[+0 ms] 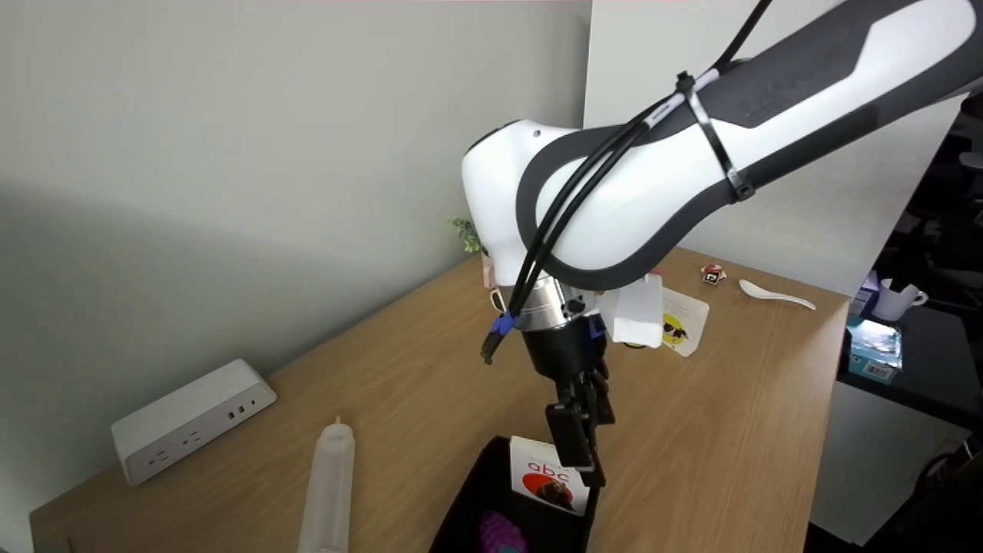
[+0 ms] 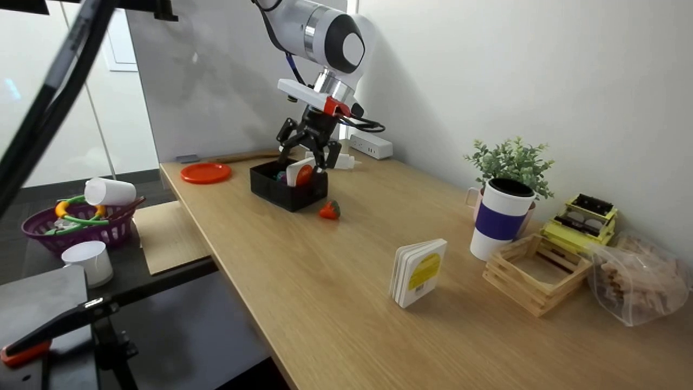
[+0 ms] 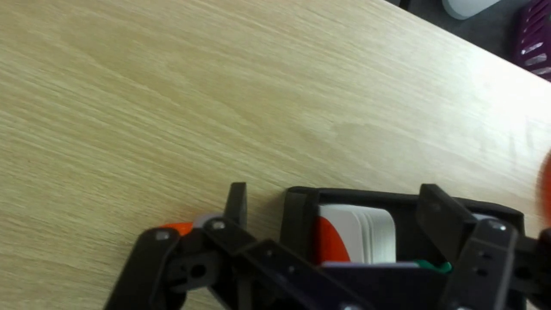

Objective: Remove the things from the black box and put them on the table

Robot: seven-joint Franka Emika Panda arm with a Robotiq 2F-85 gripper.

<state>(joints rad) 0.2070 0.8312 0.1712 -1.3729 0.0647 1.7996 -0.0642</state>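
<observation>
Black rectangular box (image 2: 272,189) on wood-grained tabletop (image 2: 303,265); inside, thick-paged white book (image 1: 544,478) and knobbly purple item (image 1: 501,531); beside, red strawberry (image 2: 328,210); above, gripper (image 3: 334,196) with jaws apart.

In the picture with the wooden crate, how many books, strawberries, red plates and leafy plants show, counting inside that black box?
Books: 2, a boxed book and a standing book
Strawberries: 1
Red plates: 1
Leafy plants: 1
Total in view: 5
</observation>
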